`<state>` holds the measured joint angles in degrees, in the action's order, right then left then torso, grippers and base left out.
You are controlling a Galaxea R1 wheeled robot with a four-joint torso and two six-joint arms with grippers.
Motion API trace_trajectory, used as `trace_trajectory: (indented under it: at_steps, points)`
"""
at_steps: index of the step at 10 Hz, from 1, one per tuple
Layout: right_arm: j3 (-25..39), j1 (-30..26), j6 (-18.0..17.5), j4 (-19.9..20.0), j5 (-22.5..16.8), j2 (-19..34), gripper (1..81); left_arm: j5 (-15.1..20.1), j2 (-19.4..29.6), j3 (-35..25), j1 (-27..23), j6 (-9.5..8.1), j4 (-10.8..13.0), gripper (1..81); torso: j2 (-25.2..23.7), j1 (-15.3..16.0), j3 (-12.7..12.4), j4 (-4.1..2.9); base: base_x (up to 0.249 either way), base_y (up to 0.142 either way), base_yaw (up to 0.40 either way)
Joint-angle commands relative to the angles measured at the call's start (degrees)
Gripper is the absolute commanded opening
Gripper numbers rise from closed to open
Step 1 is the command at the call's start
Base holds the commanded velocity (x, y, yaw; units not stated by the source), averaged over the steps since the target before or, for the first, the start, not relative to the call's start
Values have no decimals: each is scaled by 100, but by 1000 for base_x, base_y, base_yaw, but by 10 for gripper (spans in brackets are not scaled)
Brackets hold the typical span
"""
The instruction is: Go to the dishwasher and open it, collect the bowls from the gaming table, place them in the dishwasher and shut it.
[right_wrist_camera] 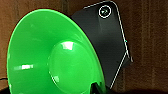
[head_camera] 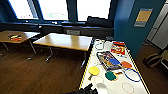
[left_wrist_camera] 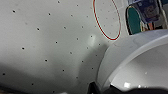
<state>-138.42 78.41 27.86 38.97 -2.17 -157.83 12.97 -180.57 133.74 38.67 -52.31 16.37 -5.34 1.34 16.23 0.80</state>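
No lettering can be read anywhere in the room. A yellow notice (head_camera: pixel 143 17) hangs on the blue wall, its print too small to make out. On the white table (head_camera: pixel 113 86), a red box (head_camera: pixel 118 48) and a picture-covered game board (head_camera: pixel 108 60) carry bright printing, none of it legible. In the right wrist view, a dark panel (right_wrist_camera: pixel 112 42) behind the green bowl (right_wrist_camera: pixel 52 57) bears a small white circular mark (right_wrist_camera: pixel 104 11), its symbol too blurred to identify.
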Motion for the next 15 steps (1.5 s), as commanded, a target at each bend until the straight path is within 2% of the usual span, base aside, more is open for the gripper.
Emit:
trace_trajectory:
  at_steps: [1, 6, 8, 11, 14, 15]
  points:
    - [10, -268, 9, 23, -486, 91, 10, 346, 177, -1392, -996, 1, 279, 10, 0, 0, 0, 0, 0, 0, 0]
    - [10, -277, 9, 23, -486, 91, 10, 390, 618, -2247, -1278, -16, 296, 10, 0, 0, 0, 0, 0, 0, 0]
    - [10, -295, 9, 31, -522, 100, 10, 583, 1038, -2815, -1331, -16, 437, 10, 0, 0, 0, 0, 0, 0, 0]
    - [10, -321, 9, 49, -627, 108, 10, 593, 1759, -3740, -1322, -25, 454, 10, 0, 0, 0, 0, 0, 0, 0]
    - [27, -321, 9, 58, -636, 126, 10, 593, 2464, -4365, -1147, -16, 499, 10, 0, 0, 0, 0, 0, 0, 0]
    - [27, -321, 9, 58, -636, 135, 10, 593, 2736, -4603, -1068, -25, 666, 10, 0, 0, 0, 0, 0, 0, 0]
